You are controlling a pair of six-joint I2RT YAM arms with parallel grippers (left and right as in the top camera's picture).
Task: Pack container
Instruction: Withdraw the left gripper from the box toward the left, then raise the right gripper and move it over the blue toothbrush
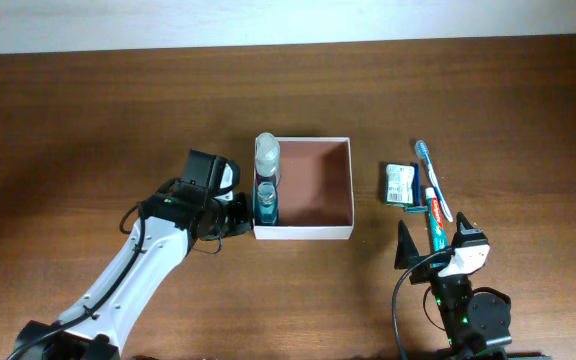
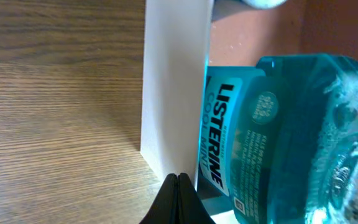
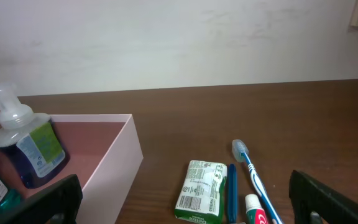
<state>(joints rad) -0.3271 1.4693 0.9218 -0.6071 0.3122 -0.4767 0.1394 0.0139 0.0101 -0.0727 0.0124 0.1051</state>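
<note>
The container [image 1: 303, 232] is a square white-walled box with a reddish-brown inside, at the table's middle. A teal Listerine bottle [image 1: 265, 203] and a clear pump bottle [image 1: 267, 155] stand against the inside of its left wall. My left gripper [image 1: 243, 216] is shut and empty, just outside that wall [image 2: 173, 93], with the Listerine bottle [image 2: 278, 143] behind it. My right gripper [image 1: 434, 238] is open and empty at the near end of a toothpaste tube [image 1: 434, 222]. A green-and-white packet [image 3: 201, 190], toothbrush [image 3: 253, 177] and toothpaste tube [image 3: 257, 208] lie ahead of the right gripper [image 3: 184, 186].
A slim blue item [image 3: 231, 190] lies between the packet and the toothpaste. The toiletries [image 1: 400, 184] sit on the wooden table right of the container. The pump bottle [image 3: 27, 146] shows at the container's far-left corner. A pale wall runs behind the table's far edge.
</note>
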